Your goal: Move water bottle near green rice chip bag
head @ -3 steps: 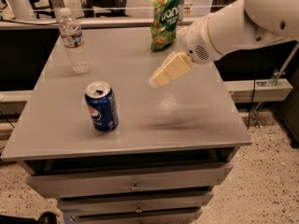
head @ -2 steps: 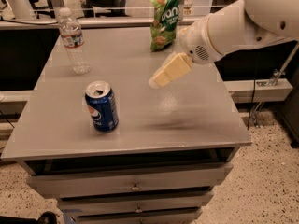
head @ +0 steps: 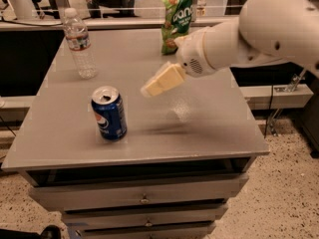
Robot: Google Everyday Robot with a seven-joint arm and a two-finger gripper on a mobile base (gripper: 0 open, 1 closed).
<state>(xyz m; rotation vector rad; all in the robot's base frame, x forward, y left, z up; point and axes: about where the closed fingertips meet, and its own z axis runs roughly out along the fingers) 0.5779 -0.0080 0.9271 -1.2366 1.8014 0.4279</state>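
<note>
My pale cream hand (head: 162,80) hovers over the middle of the grey table (head: 199,128) with nothing in it; I cannot tell how far it is open. The small clear ribbed plastic water bottle (head: 79,44) stands upright at the far left, well apart from the bright green rice chip bag (head: 177,16) at the far edge. A blue Pepsi can (head: 108,113) stands front left.

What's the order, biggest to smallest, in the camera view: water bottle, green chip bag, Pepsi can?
1. water bottle and green chip bag, about alike; bag's top is cropped.
2. Pepsi can, shortest though nearest.
The hand hovers right of the can.
</note>
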